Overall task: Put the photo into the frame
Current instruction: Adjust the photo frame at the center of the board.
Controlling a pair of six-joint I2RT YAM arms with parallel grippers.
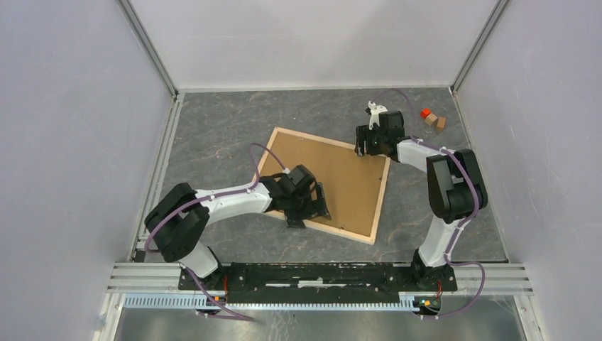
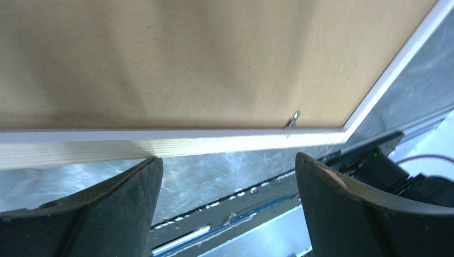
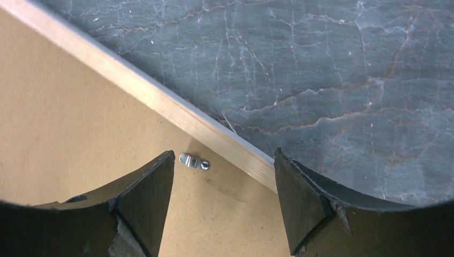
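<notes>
The frame (image 1: 381,199) lies back-up on the grey table, its pale wood rails around a plain brown backing board (image 1: 344,177). The photo is hidden. My left gripper (image 1: 312,206) is open and empty at the frame's near-left part. In the left wrist view its jaws (image 2: 227,176) stand wide apart just below the pale rail (image 2: 160,147), near a metal clip (image 2: 293,118). My right gripper (image 1: 363,142) is open and empty over the frame's far right corner. In the right wrist view its jaws (image 3: 224,176) straddle the rail (image 3: 160,101), beside a small metal clip (image 3: 194,161).
A red block (image 1: 426,113) and small wooden blocks (image 1: 436,121) sit at the far right of the table. White walls enclose the table on three sides. The aluminium mounting rail (image 1: 142,273) runs along the near edge.
</notes>
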